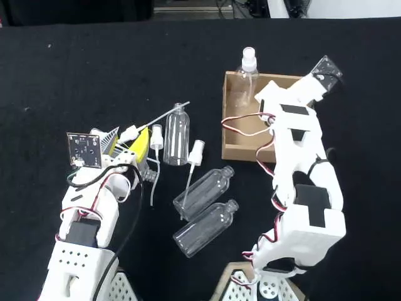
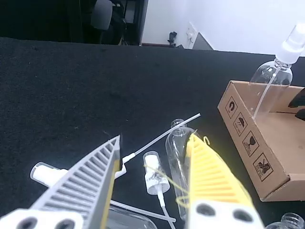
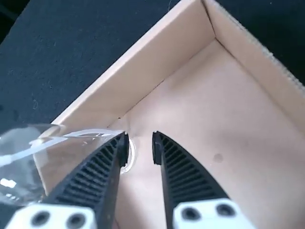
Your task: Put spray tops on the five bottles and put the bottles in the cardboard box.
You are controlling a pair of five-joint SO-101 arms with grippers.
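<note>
Left tool [image 2: 155, 138] hovers low over the black desk [image 1: 94, 63], its grey and yellow fingers part open, nothing between them. Below it lie loose parts: a long-tubed spray top [image 1: 130, 133] beside the tool, its tube slanting away across the neck of a bare bottle [image 1: 177, 135] that lies on its side. A second spray top [image 1: 156, 135] sits between that bottle and the tool. Moving right, a third spray top [image 1: 197, 152] lies with its tube trailing down toward two more uncapped bottles, the upper bottle [image 1: 203, 189] and the lower bottle [image 1: 205, 229], both lying at a slant.

Further right is the cardboard box [image 1: 238, 150], and in its far corner stands the capped bottle [image 1: 248, 78], upright with its white sprayer on. Above the box floor hangs the right tool [image 3: 140, 140], fingers drawn close with only a narrow gap, gripping nothing.

By this count, one bottle looks finished and boxed. Four lie open-necked on the desk, each needing a top and then a trip to the box. One of these is partly hidden under the left tool. The job looks early, roughly a fifth done.
</note>
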